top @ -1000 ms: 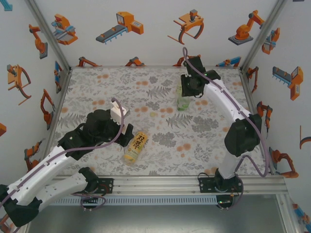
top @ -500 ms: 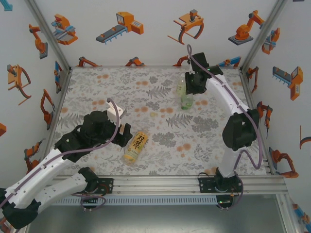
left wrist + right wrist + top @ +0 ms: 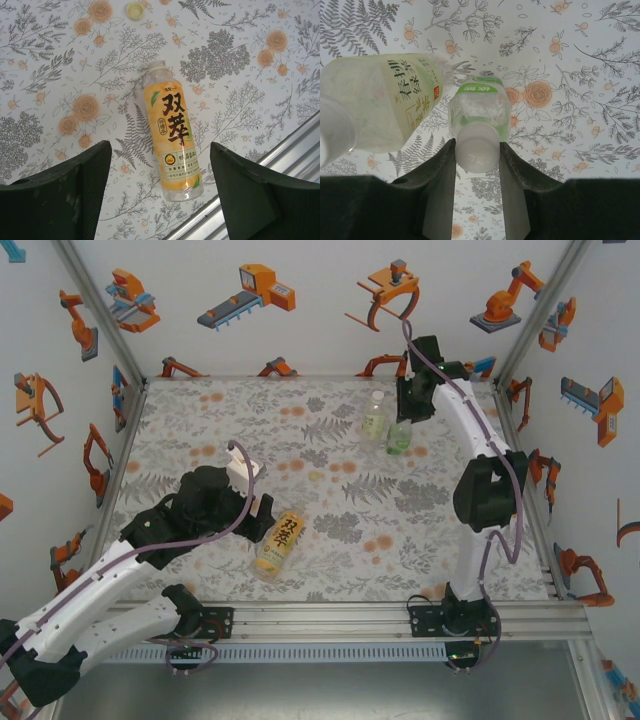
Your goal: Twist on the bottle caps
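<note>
The right gripper (image 3: 476, 146) is pinched tight on the white round top (image 3: 477, 156) of the short green bottle (image 3: 480, 111), which looks like its cap, out by the far right corner of the tabletop (image 3: 200, 415). I can't tell if that bottle's base is resting on the tabletop or hanging just off it. Just beside it, toward the left edge, stands the clear bottle (image 3: 374, 417) with the pale yellow-green label, and the two are close enough that they might be touching. The left gripper (image 3: 159, 150) is spread wide above the amber bottle (image 3: 172, 145) and is pinching nothing. That bottle lies on its side near the near edge, a bit left of the middle, with its bare open neck pointing toward the far edge. A loose cap (image 3: 134, 9) sits on the tabletop a little past the neck. On handling, my guess is these bottles are mostly empty, so they'd be light, thin-walled and squashy, happy to skid or tip, and the amber one will roll if nudged. I'd grab it around the label, firm but not crushing, or up at the shoulder where the plastic is stiffer. The cap is small and probably slippery, so pinch it straight across the rim.
</note>
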Tool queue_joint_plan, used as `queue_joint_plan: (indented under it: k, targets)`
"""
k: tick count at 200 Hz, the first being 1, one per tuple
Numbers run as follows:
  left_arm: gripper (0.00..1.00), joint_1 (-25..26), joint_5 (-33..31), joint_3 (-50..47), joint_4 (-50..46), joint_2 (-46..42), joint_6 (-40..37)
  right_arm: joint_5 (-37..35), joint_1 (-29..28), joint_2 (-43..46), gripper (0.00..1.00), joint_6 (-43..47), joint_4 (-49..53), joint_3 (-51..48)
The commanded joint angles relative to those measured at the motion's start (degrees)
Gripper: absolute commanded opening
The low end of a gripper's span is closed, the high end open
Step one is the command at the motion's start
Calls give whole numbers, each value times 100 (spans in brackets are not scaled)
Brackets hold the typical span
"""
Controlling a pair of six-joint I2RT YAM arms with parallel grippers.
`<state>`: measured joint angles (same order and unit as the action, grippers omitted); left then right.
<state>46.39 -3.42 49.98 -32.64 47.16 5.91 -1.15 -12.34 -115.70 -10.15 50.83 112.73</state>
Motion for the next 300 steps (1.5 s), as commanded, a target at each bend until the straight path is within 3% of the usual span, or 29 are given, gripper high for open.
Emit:
queue_joint_plan:
  k: [1,28,95,140,186,244,300]
  targets:
    - [73,-33,39,148,-79,-75,53,-101,10,-86,11,207,197,269]
    - [73,-31,44,153,-92,-97,55,-88,27,-179,20,219,230,347]
    - [72,-34,18,144,-123,-175,86,2,56,-308,22,196,164,467]
    - [72,-34,26,85,-137,-164,103,0,56,-142,42,166,182,488]
    - [77,-34,68,31,-182,27,200,14,56,130,50,140,244,591]
    - [80,-15,473,82,-501,1064,451,-94,56,723,51,107,551,644]
    - [82,305,16,219,-524,2529,837,99,56,1823,51,-228,307,-294]
